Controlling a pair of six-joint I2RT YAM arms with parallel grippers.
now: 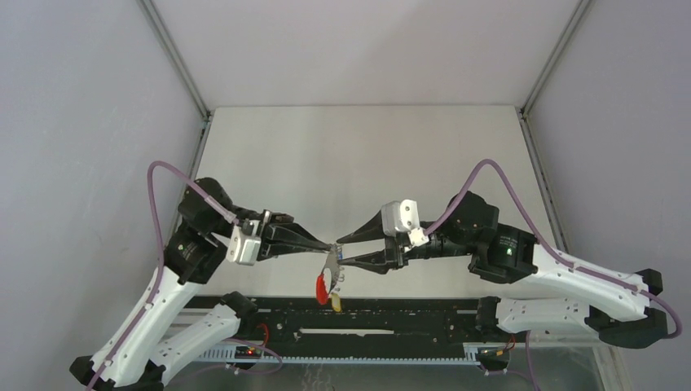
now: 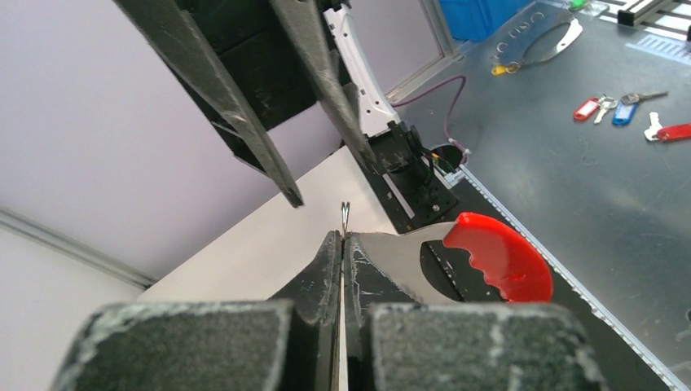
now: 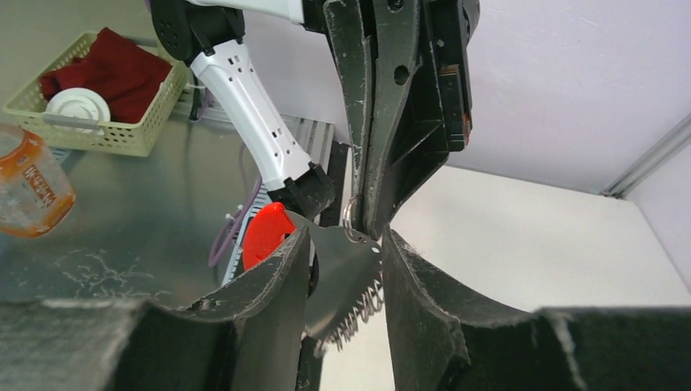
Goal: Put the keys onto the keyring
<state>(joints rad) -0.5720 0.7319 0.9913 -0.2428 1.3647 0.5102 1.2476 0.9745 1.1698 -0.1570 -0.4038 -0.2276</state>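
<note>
Pale grey walls (image 1: 73, 98) close off a white tabletop (image 1: 367, 155) on three sides, and both arms meet over its near edge, about in the middle. The left end effector (image 1: 332, 247) is closed tight on the upper edge of the keyring (image 1: 332, 265), so the grey metal plate hangs down from its tips. In its own wrist view the two fingers lie together with the thin plate pinched between them, and a small wire loop (image 2: 345, 213) stands up just past the tips.

The right end effector (image 1: 341, 252) reaches in from the right. Its jaws stand partly apart, with both fingertips just in front of the same plate. Whether they press on it I cannot tell. Between these fingers the row of wire clips (image 3: 354, 314) shows along the lower edge of the plate.

The red band (image 1: 322, 287) curves at the lower left part of the keyring. A yellow-orange key tag (image 1: 335, 303) hangs just below it, close to the black rail (image 1: 407, 314) at the near edge. The key itself is too small to make out.

Further out, off the tabletop, the left wrist view shows loose keys (image 2: 607, 107) with red and blue tags on a dark surface, and another curved holder (image 2: 542, 41) beyond them. The right wrist view shows a basket (image 3: 106, 137) with a red cloth (image 3: 114, 65) in it and an orange jar (image 3: 28, 183) beside it.
</note>
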